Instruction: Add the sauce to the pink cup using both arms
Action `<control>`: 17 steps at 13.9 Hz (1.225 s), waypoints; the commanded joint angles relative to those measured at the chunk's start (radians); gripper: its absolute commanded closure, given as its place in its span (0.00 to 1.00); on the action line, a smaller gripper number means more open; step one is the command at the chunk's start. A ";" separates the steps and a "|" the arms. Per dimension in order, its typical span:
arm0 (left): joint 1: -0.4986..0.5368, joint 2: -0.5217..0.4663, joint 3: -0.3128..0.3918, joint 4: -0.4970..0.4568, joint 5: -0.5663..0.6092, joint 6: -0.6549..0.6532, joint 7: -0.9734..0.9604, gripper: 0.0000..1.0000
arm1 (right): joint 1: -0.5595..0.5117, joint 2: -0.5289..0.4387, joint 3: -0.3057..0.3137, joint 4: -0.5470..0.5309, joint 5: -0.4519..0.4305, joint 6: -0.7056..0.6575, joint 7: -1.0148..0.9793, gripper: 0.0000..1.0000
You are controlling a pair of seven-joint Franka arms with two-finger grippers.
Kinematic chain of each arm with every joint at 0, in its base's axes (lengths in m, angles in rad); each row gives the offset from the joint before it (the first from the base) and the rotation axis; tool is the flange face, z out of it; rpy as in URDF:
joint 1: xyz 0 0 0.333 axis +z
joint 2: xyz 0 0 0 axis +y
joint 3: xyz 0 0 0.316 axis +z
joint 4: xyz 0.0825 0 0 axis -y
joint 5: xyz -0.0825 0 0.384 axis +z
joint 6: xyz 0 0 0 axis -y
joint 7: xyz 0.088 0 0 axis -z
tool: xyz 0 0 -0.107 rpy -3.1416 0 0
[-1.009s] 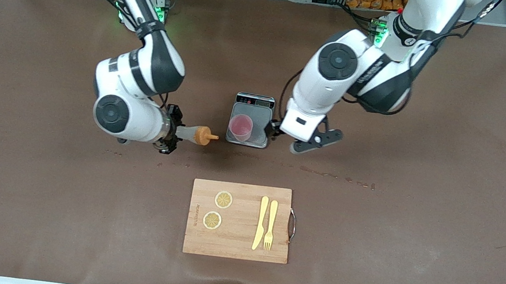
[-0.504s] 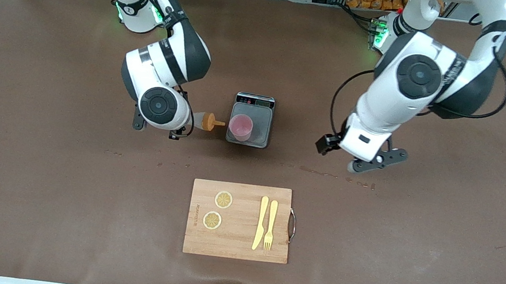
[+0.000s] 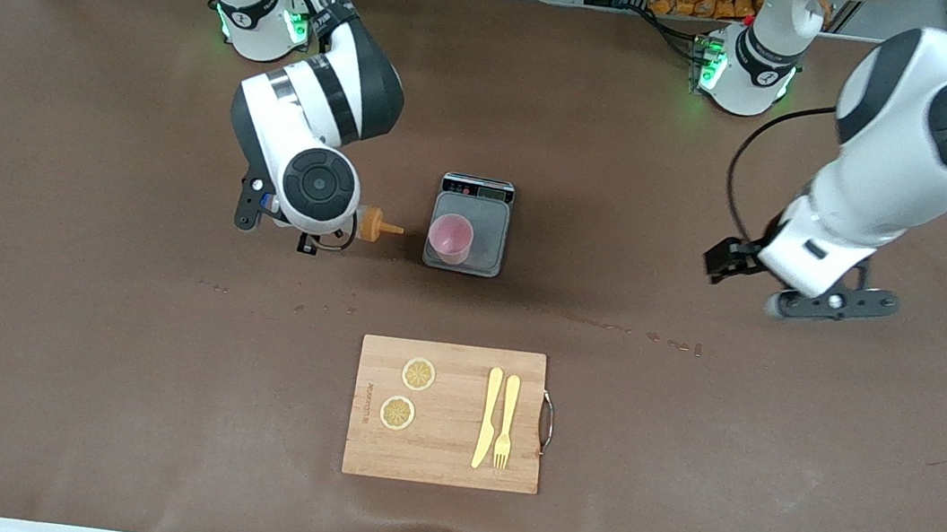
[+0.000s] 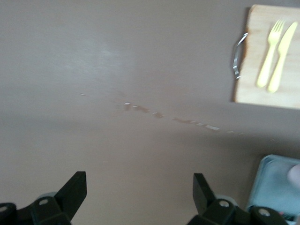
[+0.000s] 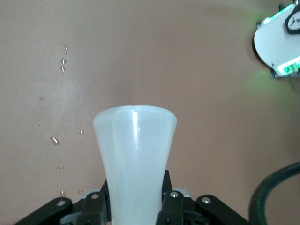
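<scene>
The pink cup (image 3: 450, 238) stands on the grey scale (image 3: 490, 241). My right gripper (image 3: 317, 233) is mostly hidden under its wrist and is shut on the sauce bottle (image 3: 370, 224), which it holds beside the scale. The bottle lies tilted, with its orange nozzle pointing at the cup and a gap between them. In the right wrist view the gripper (image 5: 136, 199) clamps the whitish bottle body (image 5: 135, 145), and the cap is hidden. My left gripper (image 3: 831, 301) is open and empty over bare table toward the left arm's end. It shows open in its own view (image 4: 139, 190).
A wooden cutting board (image 3: 440, 461) lies nearer the front camera than the scale. It carries two lemon slices (image 3: 419, 374), a yellow knife (image 3: 488, 417) and a fork (image 3: 506, 419). Small drops (image 3: 628, 329) dot the mat between scale and board.
My left arm has swung away from the scale toward its own end of the table. My right wrist has turned and the bottle's nozzle has drawn back a little from the cup.
</scene>
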 commanded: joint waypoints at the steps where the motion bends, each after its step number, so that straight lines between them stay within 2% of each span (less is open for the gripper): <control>1: -0.016 -0.106 0.088 -0.059 0.005 -0.063 0.177 0.00 | 0.065 0.019 -0.006 0.050 -0.092 -0.076 0.087 0.65; 5: -0.088 -0.183 0.216 -0.045 0.017 -0.192 0.320 0.00 | 0.106 0.082 -0.006 0.149 -0.148 -0.168 0.124 0.65; 9: -0.094 -0.185 0.207 0.046 0.009 -0.280 0.308 0.00 | 0.125 0.115 -0.009 0.175 -0.175 -0.181 0.139 0.65; 12: -0.088 -0.185 0.207 0.065 0.005 -0.287 0.313 0.00 | 0.157 0.145 -0.009 0.186 -0.197 -0.199 0.147 0.66; 14: -0.089 -0.186 0.207 0.076 0.006 -0.287 0.307 0.00 | 0.194 0.180 -0.009 0.186 -0.232 -0.207 0.147 0.73; 16: -0.094 -0.182 0.205 0.088 0.008 -0.287 0.305 0.00 | 0.203 0.199 -0.007 0.186 -0.234 -0.205 0.166 0.73; 17: -0.091 -0.179 0.204 0.091 0.006 -0.287 0.307 0.00 | 0.202 0.199 -0.007 0.186 -0.234 -0.205 0.174 0.79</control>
